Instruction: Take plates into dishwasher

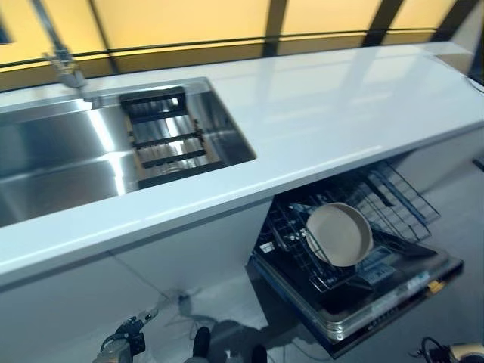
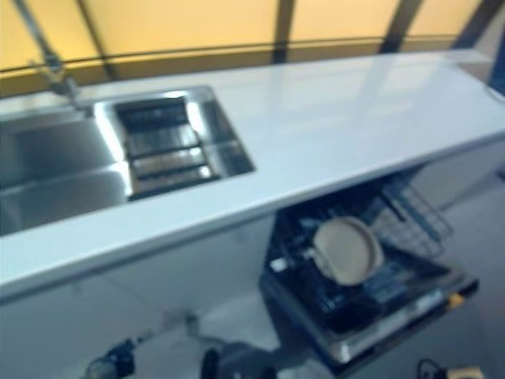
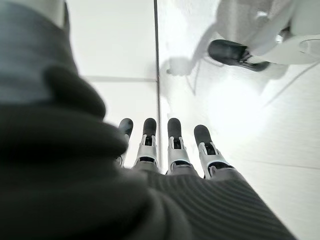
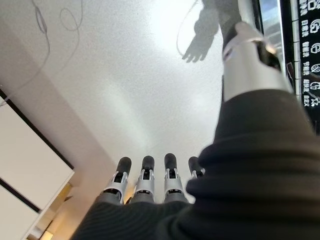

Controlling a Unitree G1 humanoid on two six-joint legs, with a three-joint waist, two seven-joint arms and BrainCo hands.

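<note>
White worktop with sink at left; one plate stands in the dishwasher rack below. Left hand and right hand hang empty, fingers straight.

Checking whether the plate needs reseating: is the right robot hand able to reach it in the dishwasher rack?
Probably yes: the plate stands exposed in the pulled-out rack, and the right robot hand hangs open and empty.
</note>
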